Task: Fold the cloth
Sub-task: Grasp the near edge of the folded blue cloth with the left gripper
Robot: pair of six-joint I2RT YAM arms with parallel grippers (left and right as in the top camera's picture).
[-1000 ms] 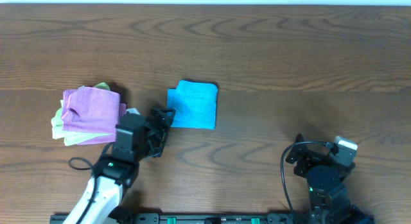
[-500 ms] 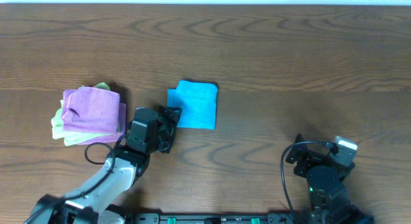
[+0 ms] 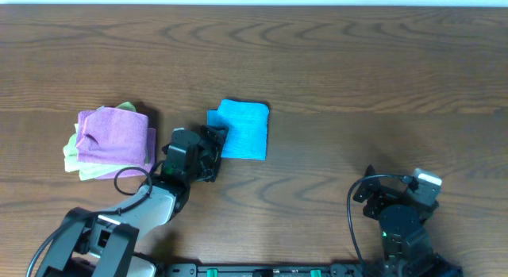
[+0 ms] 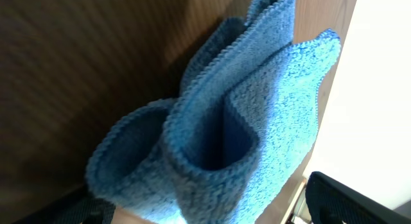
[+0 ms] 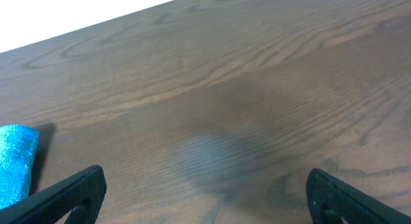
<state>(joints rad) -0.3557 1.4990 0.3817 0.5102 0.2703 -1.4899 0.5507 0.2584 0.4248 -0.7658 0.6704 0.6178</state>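
Left end effector [image 3: 214,142], its jaws spread wide, sits against the lower left edge of the blue cloth [image 3: 244,128] without clamping it. Right end effector [image 5: 205,182] hangs wide open and empty at lower right. The cloth lies folded in fuzzy stacked layers, left of centre on the tabletop [image 3: 357,71].

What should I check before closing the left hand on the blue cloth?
1. Left hand open: ok, jaws wide.
2. Left hand at the cloth: ok, at its left edge, near side.
3. Cloth layers lying flat together: not ok, the left wrist view shows them bulging apart.
4. Right hand out of the way: ok, open, well to the right of the cloth.
5. Purple cloth clear of the left arm: cannot tell, they sit very close.
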